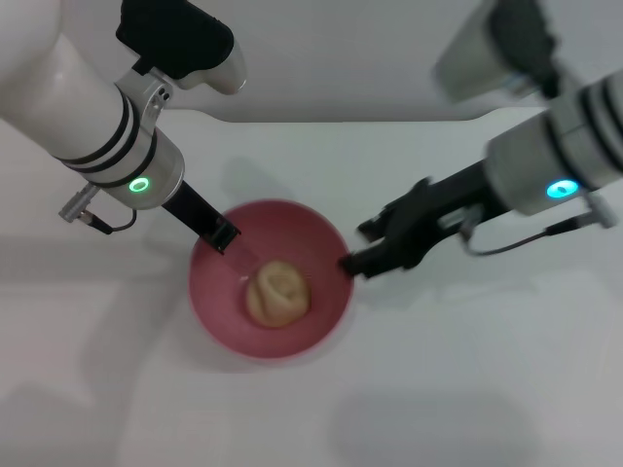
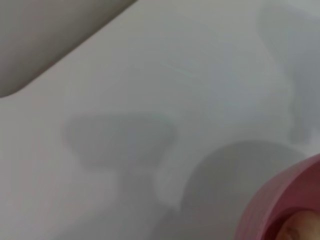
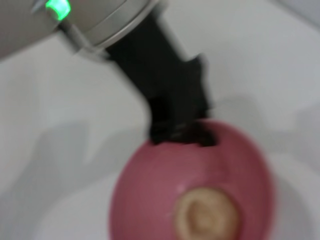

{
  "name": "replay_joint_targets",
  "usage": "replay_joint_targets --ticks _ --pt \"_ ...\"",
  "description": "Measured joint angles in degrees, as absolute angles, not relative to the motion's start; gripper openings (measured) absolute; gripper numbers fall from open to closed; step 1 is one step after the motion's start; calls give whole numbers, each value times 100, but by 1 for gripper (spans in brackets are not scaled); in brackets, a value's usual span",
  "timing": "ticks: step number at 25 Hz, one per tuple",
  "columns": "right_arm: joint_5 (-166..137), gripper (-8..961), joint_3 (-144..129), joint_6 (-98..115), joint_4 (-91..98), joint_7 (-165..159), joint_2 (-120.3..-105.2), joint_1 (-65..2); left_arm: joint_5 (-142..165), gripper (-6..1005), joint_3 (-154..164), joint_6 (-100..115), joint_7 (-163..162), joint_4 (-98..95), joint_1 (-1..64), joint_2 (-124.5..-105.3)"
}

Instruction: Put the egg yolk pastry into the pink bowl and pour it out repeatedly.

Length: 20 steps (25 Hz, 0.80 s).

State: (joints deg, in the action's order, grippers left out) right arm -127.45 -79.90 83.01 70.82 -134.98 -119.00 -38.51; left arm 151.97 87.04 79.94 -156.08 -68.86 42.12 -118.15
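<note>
Grippers flank the bowl: left gripper (image 1: pixel 226 238) sits at the pink bowl's (image 1: pixel 321 229) far-left rim, tips reaching over the edge into it, pinching the wall. Right gripper (image 1: pixel 352 263) is open above the right rim, not touching it. Pastry (image 1: pixel 277 294) rests inside the bowl, which the left gripper holds above the white table (image 1: pixel 467 389).
</note>
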Motion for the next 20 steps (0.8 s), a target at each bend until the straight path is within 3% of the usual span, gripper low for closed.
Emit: replay_joint_targets --ticks 2,9,20 --pt "-12742 528 -7572 8317 7099 -13642 -11901 -3728 15221 -2 8702 7912 -15609 -6897 4191 -11817" --pt "-12815 519 -5874 8527 6676 -13845 -11866 -3337 15294 -2 9088 7051 -15474 -7652 3576 -11808" --pt "-12823 504 -4804 8554 6172 -13519 -11856 -2749 15786 -1 11191 1981 -13683 -9295 833 -11799"
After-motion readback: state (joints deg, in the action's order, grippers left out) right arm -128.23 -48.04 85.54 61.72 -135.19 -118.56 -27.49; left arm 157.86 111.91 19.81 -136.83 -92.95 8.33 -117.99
